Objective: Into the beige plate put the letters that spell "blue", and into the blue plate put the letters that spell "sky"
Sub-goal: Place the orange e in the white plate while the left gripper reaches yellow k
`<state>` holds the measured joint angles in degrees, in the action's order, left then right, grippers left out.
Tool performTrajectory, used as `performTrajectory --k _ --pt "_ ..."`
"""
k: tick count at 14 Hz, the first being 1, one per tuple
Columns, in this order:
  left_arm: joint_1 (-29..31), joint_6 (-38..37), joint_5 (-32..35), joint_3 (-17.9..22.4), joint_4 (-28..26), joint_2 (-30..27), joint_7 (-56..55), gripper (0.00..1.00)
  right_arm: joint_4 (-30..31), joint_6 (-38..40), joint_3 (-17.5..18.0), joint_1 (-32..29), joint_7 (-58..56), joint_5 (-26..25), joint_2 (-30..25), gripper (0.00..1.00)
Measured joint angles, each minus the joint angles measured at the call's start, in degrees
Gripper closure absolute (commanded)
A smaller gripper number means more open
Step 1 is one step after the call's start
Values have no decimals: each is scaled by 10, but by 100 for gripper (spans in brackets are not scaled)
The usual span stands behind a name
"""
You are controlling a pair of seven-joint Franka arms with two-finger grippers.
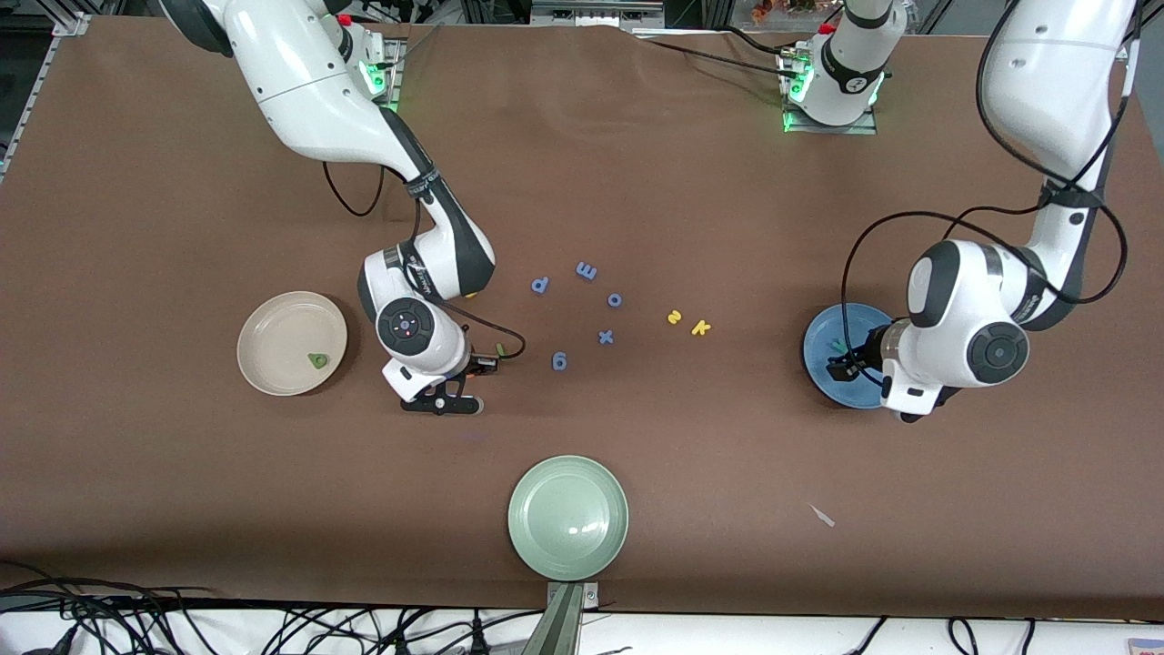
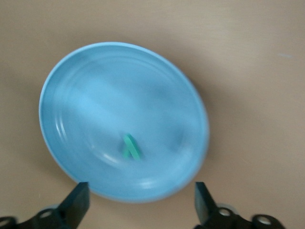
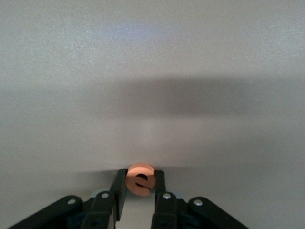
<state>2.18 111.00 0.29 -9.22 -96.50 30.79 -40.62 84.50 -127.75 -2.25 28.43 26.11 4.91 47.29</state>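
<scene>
The brown surface (image 1: 182,473) carries a beige plate (image 1: 273,368), a blue plate (image 1: 823,350) and a pale green plate (image 1: 568,518). Five blue letters (image 1: 587,270) lie mid-surface, with a yellow s (image 1: 674,317) and yellow k (image 1: 700,327) just beside each other, toward the blue plate.

text: none printed | foam shapes: orange e (image 3: 141,179), yellow k (image 1: 700,327)

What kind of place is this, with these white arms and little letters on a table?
Probably a robotics lab: two white arms bolted to a brown-covered table, loose cables along its edge, and plates like the green plate laid out with foam letters.
</scene>
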Motion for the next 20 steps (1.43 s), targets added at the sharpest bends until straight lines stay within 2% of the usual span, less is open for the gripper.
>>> performTrajectory --k 4,7,9,13,17,18,19,20 --pt "-6 -97 0 -26 71 -31 -12 0 -11 9 -3 -5 -10 0 -4 89" --pt "-6 -138 0 -37 115 -31 -20 0 -17 81 -14 -29 -100 0 -28 88" --pt "-7 -158 0 -44 141 -31 -22 0 -13 129 -34 -46 -175 0 -52 88" --pt "-13 -165 0 -45 149 -30 -27 0 74 134 -99 -54 -321 0 -121 88" --pt "-15 -165 0 -47 151 -30 -28 0 189 63 -152 -55 -429 0 -171 88" --pt "-15 -165 0 -48 153 -30 -28 0 212 41 -160 -56 -444 0 -177 83" --pt "-15 -165 0 -49 154 -30 -28 0 231 20 -163 -56 -453 0 -180 49" --pt "-15 -165 0 -50 154 -30 -28 0 243 5 -164 -56 -457 0 -181 0"
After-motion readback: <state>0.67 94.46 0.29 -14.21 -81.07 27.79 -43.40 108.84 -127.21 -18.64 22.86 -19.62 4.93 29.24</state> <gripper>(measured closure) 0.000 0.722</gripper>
